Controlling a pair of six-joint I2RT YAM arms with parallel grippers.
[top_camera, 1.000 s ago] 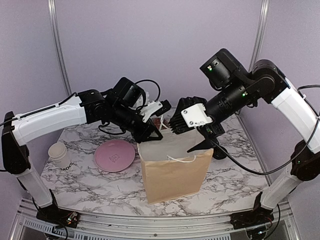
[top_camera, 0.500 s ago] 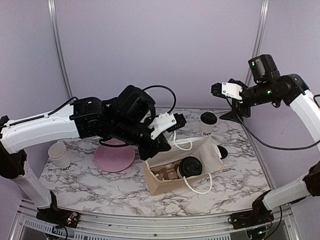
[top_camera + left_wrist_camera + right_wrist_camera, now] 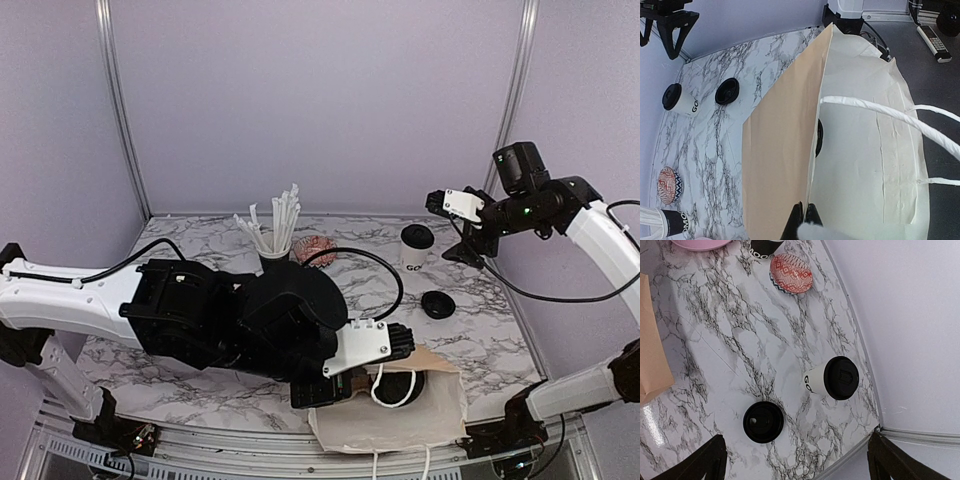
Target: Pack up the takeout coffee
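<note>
cup [image 3: 416,246]: stood upright, lid on, back right of the table [image 3: 500,340], with a loose lid [image 3: 438,304] near it
left claw [image 3: 805,214]: pinched tight on the edge of the bag [image 3: 430,410], which was held up open at the front edge
right claw [image 3: 797,440]: spread wide, holding nothing, hanging above the cup's corner
which way: cup sat below and ahead of the right claw, roughly in line between its fingers, long axis vertical
nearer arm: right one easily imo, left was well apart and tied up with the bag

Takeout coffee [image 3: 416,248]: white paper cup, black lettering, round black lid on, standing upright at rear right
</note>
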